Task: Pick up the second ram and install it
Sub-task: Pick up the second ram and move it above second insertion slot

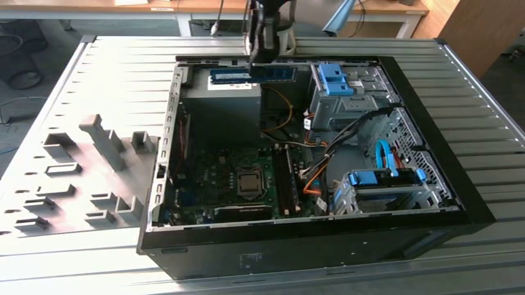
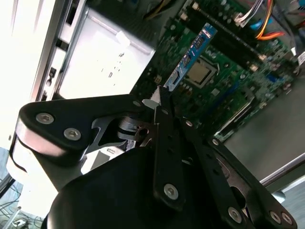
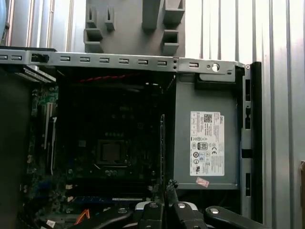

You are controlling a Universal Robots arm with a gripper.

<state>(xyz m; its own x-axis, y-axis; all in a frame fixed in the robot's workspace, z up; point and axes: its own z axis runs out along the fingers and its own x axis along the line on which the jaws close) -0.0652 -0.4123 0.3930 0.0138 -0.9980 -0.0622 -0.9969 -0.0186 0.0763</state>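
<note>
1 stick, the second ram (image 2: 191,53), is pinched in the gripper (image 2: 158,99) above the motherboard (image 2: 274,57); judged: it needs squaring to a slot, then even pressure.

The fingers (image 2: 164,138) are matt black metal, fastened with bright steel screws (image 2: 170,191). Between them, the second ram (image 2: 190,53) is a smooth blue-green circuit board with a faint sheen. Beside the fingers, the power supply (image 3: 205,98) is dull grey sheet metal bearing a white paper label (image 3: 207,145). Away from the fingers, the table (image 1: 468,86) is ribbed pale metal with a satin shine.
</note>
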